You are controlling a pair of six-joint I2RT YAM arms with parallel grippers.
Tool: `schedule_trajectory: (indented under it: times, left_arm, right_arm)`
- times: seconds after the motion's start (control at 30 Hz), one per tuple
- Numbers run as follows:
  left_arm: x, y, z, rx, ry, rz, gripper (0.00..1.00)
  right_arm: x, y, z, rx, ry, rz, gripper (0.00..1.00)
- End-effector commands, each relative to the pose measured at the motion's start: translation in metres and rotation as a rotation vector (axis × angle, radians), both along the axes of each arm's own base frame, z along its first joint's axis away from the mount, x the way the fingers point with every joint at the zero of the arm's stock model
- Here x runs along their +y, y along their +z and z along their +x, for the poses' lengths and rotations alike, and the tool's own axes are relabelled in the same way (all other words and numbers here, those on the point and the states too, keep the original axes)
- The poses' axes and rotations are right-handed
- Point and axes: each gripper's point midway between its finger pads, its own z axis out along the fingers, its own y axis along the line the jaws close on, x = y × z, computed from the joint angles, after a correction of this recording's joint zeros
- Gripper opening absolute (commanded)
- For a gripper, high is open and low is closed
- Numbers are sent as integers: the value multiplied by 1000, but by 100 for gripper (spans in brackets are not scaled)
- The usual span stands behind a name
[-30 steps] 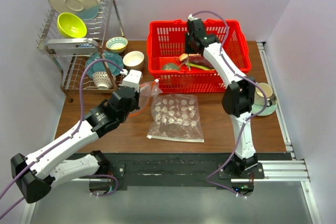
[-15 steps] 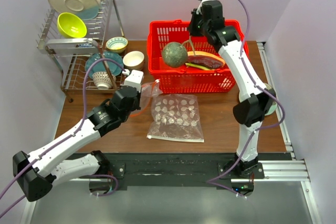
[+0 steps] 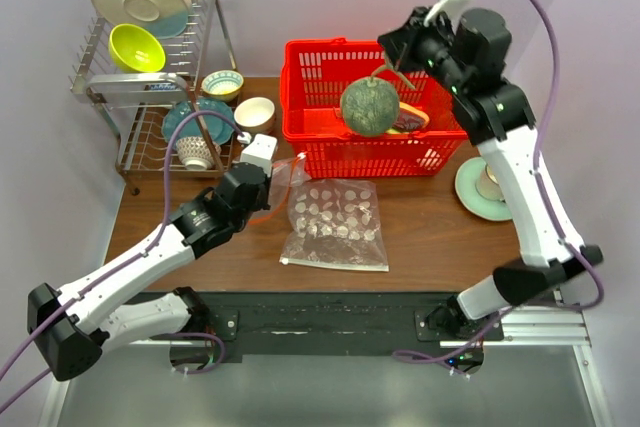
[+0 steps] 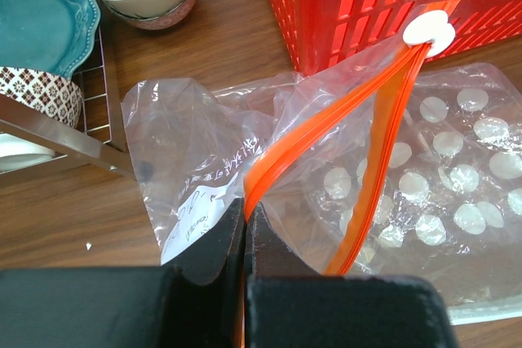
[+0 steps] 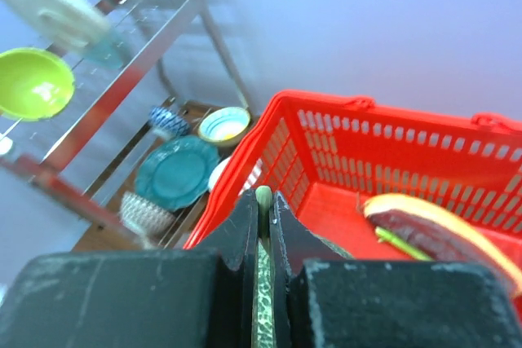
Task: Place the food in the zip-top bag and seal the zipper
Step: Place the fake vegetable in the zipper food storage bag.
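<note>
Wooden tabletop [image 3: 430, 237]: left end effector [image 4: 245, 216] clamped on zipper [image 4: 326, 125] of bag [image 4: 188, 160]; right end effector [image 5: 263, 205] clamped on stem [image 3: 383, 73] of ball [image 3: 369, 107] suspended above red basket [image 3: 340, 154].

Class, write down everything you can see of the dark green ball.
The dark green ball is round, mottled dull green with a faint netted pattern, like a toy melon. A thin pale stem rises from its top; the right gripper is shut on that stem, so the ball hangs in the air over the red basket, apparently touching nothing else.
</note>
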Motion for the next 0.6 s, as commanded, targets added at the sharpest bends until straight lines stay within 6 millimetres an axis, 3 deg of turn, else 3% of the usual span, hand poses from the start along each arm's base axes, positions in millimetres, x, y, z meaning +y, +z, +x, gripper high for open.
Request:
schedule_trajectory:
  times: [0.0, 0.03, 0.17, 0.2, 0.27, 0.37, 0.4, 0.5, 0.57]
  left_arm:
    - [-4, 11, 6, -35, -6, -12, 0]
    - [-4, 10, 7, -34, -6, -11, 0]
    - [-3, 8, 8, -31, 0, -2, 0]
    - [-2, 10, 8, -34, 4, -1, 0]
    - [2, 13, 8, -46, 26, -1, 0]
    - [5, 17, 9, -70, 38, -10, 0]
    - [6, 18, 8, -73, 37, -12, 0]
    - [7, 17, 8, -71, 43, -7, 0]
    - [7, 15, 9, -66, 48, 0, 0]
  right_arm:
    - [11, -5, -38, 3, 125, 76, 0]
    - [13, -27, -42, 54, 141, 71, 0]
    - [25, -64, -70, 159, 240, 129, 0]
    - [31, -87, -75, 209, 264, 128, 0]
    - [48, -103, -90, 254, 330, 134, 0]
    - [67, -151, -100, 358, 370, 90, 0]
    - [70, -175, -102, 406, 368, 74, 0]
    - [75, -223, -105, 509, 363, 65, 0]
    - [69, -239, -101, 529, 306, 56, 0]
